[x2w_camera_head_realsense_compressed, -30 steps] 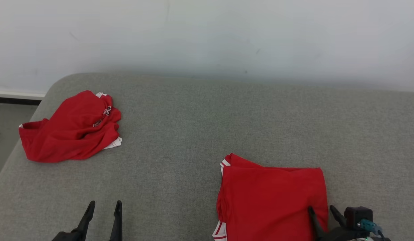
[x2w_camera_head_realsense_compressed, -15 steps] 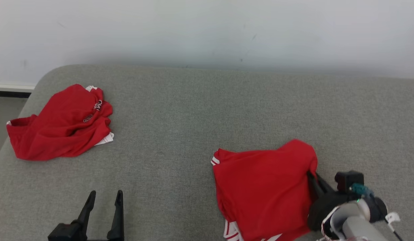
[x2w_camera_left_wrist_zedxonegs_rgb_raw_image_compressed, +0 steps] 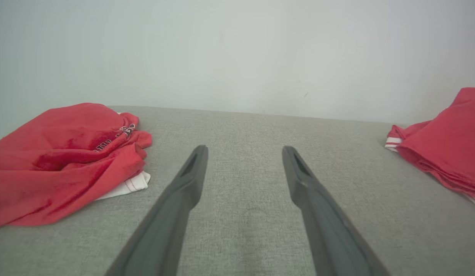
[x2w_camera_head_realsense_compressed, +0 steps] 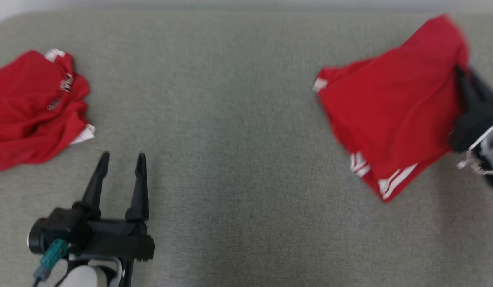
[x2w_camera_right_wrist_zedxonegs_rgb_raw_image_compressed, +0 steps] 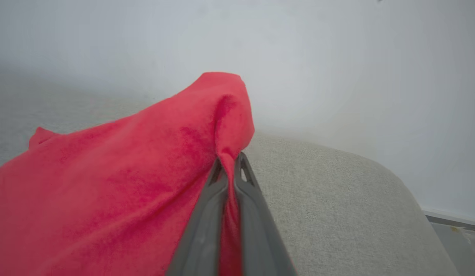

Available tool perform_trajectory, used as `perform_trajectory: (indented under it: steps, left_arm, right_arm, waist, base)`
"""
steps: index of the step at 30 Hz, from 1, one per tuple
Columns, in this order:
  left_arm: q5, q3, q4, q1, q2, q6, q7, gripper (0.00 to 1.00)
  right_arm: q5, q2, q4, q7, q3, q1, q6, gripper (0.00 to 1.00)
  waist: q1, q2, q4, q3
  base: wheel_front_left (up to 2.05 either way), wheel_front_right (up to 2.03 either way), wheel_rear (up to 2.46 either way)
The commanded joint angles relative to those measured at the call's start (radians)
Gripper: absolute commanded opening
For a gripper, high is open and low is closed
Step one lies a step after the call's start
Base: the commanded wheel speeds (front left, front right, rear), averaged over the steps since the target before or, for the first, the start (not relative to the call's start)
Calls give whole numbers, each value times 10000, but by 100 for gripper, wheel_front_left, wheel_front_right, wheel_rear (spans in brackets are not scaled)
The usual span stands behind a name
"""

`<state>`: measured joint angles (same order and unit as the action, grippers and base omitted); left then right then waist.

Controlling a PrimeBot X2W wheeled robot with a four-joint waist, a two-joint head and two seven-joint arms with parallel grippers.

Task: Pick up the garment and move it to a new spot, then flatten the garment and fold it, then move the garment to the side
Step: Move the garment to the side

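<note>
right gripper [x2w_camera_head_realsense_compressed: 464,73] pinching folded garment [x2w_camera_head_realsense_compressed: 390,115]; corner now raised, cloth skewed (camera dipped too) | left gripper [x2w_camera_head_realsense_compressed: 123,156] fingers wide

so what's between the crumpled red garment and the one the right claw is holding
Just bare grey cushion, clear in the head view; the open left claw sits nearer, off that stretch.

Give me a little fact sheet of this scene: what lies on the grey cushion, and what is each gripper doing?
surface: grey fabric cushion
garment being handled: folded red garment with white stripes, on the robot's right, one edge lifted
other garment: crumpled red garment, lying on the robot's left
right gripper: shut on the lifted edge of the folded red garment
left gripper: open, holding nothing, over bare cushion beside the crumpled red garment
</note>
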<state>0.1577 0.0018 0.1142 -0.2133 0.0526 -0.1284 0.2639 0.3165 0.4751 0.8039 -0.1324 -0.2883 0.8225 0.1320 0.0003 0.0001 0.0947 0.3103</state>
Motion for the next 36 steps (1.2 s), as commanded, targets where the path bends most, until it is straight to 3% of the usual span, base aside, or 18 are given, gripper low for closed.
perform_trajectory:
  steps: [1,17,21,26,27,28,29,36]
  left_arm:
    - [-101,67,-123,-288,11,2,4,100]
    - [-307,368,-1240,-604,369,-11,4,100]
    - [-268,367,-1448,-616,409,-14,4,100]
    - [-226,296,-1547,-629,399,-16,2,100]
    - [-217,277,-1567,-652,392,-16,2,100]
    - [-205,264,-1575,-670,387,-16,2,100]
    - [-197,265,-1583,-686,383,-17,2,100]
    - [-91,410,-1527,-543,315,-14,2,100]
  right_arm:
    - [84,314,-124,63,28,280,-22,0]
    - [277,3254,-1116,1058,261,1878,-22,0]
    - [314,3833,-1202,1312,23,2359,-22,0]
    - [116,4004,-946,1432,-190,2965,-22,0]
    - [40,4013,-851,1413,-231,3085,-22,16]
    - [-29,3994,-769,1405,-285,3182,-22,47]
    - [-133,3987,-681,1391,-355,3277,-22,100]
    - [-570,3660,-59,911,-391,3720,-22,100]
  waist:
    - [-3,-1,-719,1678]
    - [-3,-1,-1625,3020]
    - [-3,-1,-1671,3198]
    - [-3,-1,-1633,3335]
    - [-3,-1,-1610,3353]
    - [-3,-1,-1590,3364]
    - [-3,-1,-1572,3373]
    - [-3,-1,-1486,3117]
  base:
    - [0,0,0]
    - [0,0,0]
    - [0,0,0]
    - [0,0,0]
    - [0,0,0]
    - [0,0,0]
    - [0,0,0]
    - [0,0,0]
